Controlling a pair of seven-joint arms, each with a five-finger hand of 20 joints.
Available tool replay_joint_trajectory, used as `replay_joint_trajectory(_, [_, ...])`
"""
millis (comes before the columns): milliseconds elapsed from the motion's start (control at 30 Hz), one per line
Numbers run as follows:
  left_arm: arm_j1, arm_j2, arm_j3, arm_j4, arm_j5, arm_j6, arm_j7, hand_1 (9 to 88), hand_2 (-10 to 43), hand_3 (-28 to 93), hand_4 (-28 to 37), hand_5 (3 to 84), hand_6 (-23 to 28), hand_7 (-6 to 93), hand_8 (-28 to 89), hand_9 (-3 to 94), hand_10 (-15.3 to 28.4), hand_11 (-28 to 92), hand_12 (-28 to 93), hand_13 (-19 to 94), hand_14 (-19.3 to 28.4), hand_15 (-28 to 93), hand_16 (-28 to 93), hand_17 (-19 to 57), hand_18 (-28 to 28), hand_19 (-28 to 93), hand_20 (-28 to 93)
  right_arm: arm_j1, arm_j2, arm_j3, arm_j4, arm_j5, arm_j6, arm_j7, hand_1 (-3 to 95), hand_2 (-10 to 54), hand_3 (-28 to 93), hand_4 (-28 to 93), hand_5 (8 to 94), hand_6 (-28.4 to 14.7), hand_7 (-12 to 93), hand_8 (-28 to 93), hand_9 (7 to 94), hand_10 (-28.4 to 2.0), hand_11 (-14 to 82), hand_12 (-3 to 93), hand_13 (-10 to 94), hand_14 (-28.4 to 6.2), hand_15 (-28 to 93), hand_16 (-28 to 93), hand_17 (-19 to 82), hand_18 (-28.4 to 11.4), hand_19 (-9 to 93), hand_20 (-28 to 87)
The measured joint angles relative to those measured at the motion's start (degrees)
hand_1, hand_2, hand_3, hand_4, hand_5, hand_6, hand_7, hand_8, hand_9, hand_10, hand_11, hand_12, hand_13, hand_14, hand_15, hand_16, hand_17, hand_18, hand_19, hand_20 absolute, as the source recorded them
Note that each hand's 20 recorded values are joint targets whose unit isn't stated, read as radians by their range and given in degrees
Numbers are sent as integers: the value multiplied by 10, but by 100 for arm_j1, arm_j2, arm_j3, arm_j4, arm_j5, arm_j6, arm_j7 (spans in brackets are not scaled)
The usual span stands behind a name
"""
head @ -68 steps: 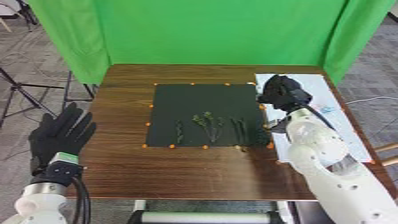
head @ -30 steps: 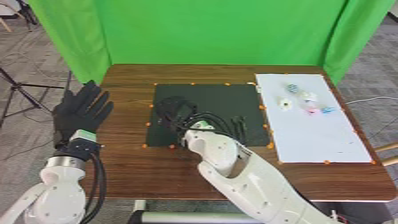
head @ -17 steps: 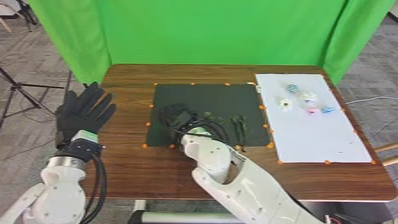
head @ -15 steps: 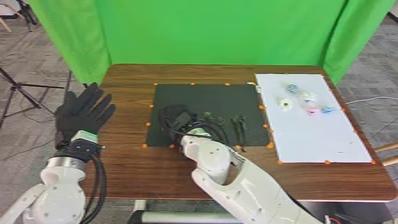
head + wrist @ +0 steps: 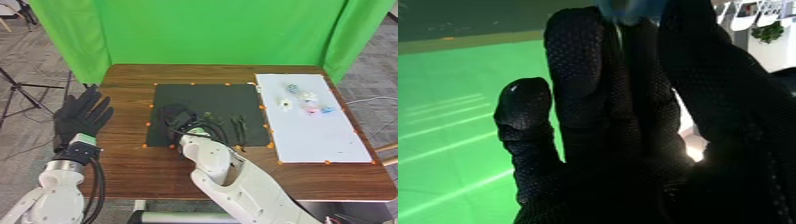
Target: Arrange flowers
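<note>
- left hand is hanging out by the table's left edge, fingers loose, grabbing nothing;
- right hand is hovering over the black mat, pinching some blue thing;
- green stems are lying on the mat, just beside it;
- flower heads are chilling on the white board

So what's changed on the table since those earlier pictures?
The right hand moved left from the white board to the black mat, where it pinches a blue flower; I can't tell when it took hold. The left hand shifted forward and inward. The visible green stems stayed put.
</note>
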Motion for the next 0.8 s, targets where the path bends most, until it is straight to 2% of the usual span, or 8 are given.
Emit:
replay_joint_trajectory(200, [93,-10,-57,-39,-28,1,74,295,93,706,-255,380,62,141,-90,294,121,179,105,207,138,331,-73,-62,144,380,68,3,61,20,-159,129,-77,48,459,-95,755,-283,600,-15,222,-128,629,-136,144,165,695,-85,557,323,400,-216,900,386])
replay_joint_trajectory(333, [142,-50,-92,-51,-36,-1,94,291,90,712,-258,383,60,141,-91,295,119,180,104,206,135,327,-76,-55,136,368,63,-74,118,182,-453,371,-251,85,418,-95,746,-282,550,-41,174,-113,574,-162,125,161,647,-112,590,276,382,-227,896,380])
replay_joint_trajectory(467, [228,-154,-179,-78,-36,-18,97,285,88,722,-266,386,60,140,-92,296,118,178,100,205,133,321,-80,-49,130,354,64,-473,175,927,-1304,1085,-1126,209,398,-95,752,-281,534,-54,157,-104,551,-169,121,162,633,-121,598,267,370,-230,893,378])
replay_joint_trajectory(533, [299,-200,-243,-112,-36,-22,97,282,86,729,-270,388,59,138,-93,296,118,176,98,204,132,318,-81,-48,129,350,66,-695,244,1327,-1751,1437,-1385,414,397,-95,758,-281,528,-58,154,-103,532,-159,117,160,626,-125,603,265,367,-227,893,377])
replay_joint_trajectory(633, [443,-232,-354,-175,-33,-27,118,285,75,733,-271,387,57,131,-94,295,117,172,95,204,130,316,-80,-46,127,343,70,-902,475,1774,-2123,1682,-1159,740,404,-95,774,-281,502,-54,164,-105,487,-147,112,152,602,-127,610,253,357,-217,895,377])
replay_joint_trajectory(700, [570,-232,-458,-218,-26,-36,149,287,72,733,-271,385,55,127,-94,294,116,171,94,204,130,314,-81,-46,126,340,73,-973,675,2138,-2145,1919,-919,809,408,-95,780,-281,492,-54,164,-109,474,-142,106,148,599,-126,613,248,353,-216,894,378])
replay_joint_trajectory(800, [796,-232,-667,-279,-27,-36,210,288,71,732,-272,384,53,125,-93,294,114,170,92,205,129,313,-80,-45,126,337,76,-1018,994,2790,-2056,2452,-882,831,413,-95,785,-282,481,-55,160,-110,462,-146,100,144,597,-127,617,243,351,-216,892,379])
